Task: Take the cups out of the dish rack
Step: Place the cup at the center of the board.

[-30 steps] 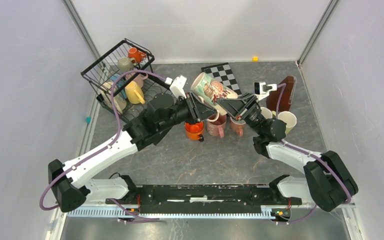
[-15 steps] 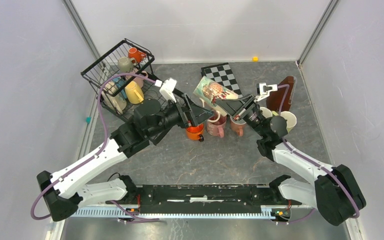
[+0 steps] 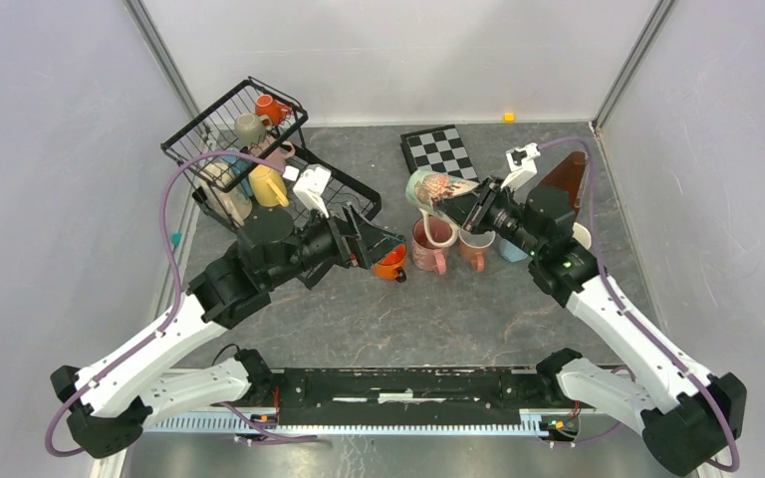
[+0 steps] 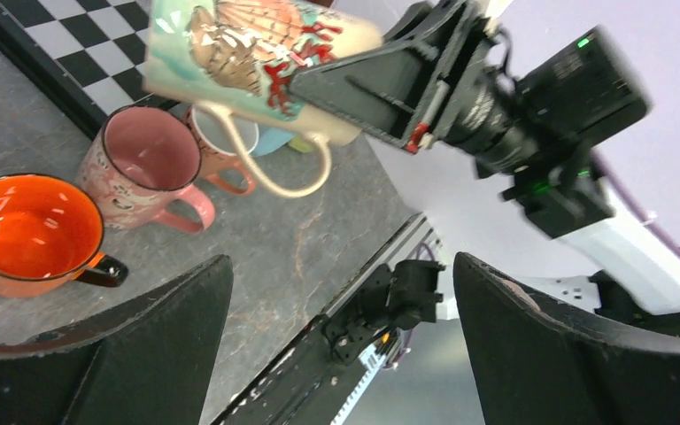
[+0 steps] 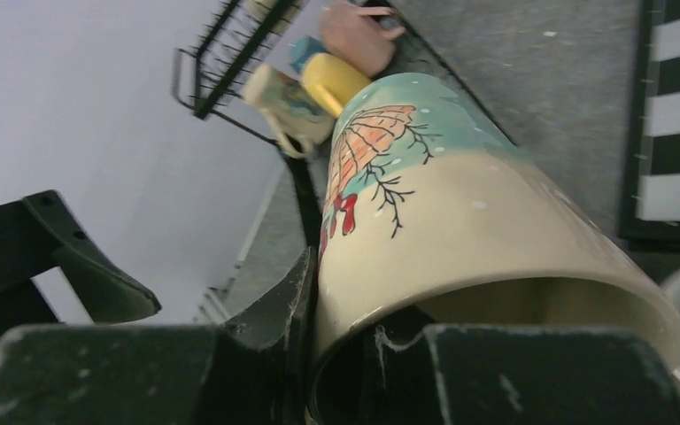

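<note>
Seen from above, the dish rack (image 3: 209,121) stands at the far left of the bench (image 3: 359,319). It holds a small orange cup (image 3: 270,108), a beige cup (image 3: 250,127), a pink cup (image 3: 277,157), a yellow mug (image 3: 269,184) and a cream mug (image 3: 227,197). The left end effector (image 3: 383,249) hangs just beside an orange mug (image 3: 390,261) that stands on the bench; its fingers are spread wide with nothing between them. In a row to the right stand a pink mug (image 3: 430,242), a salmon mug (image 3: 475,249) and a light blue cup (image 3: 511,249). The right end effector (image 3: 465,204) is clamped on the rim of a shell-painted mug (image 3: 433,187). That mug is in the air, tipped on its side above the pink mug, near a corner of the checkerboard (image 3: 443,151).

The left wrist camera shows its two black fingers far apart at the bottom corners. Between them lie the orange, pink and salmon mugs, all upright and open-mouthed. Above them hangs the shell-painted mug, its cream handle pointing down. Its picture is an orange scallop shell with red coral on a teal ground; no lettering can be read.

The right wrist camera shows one finger outside the painted mug's wall and the other inside its mouth. Beyond the mug are the rack, the yellow and cream mugs and the pink cup.
</note>
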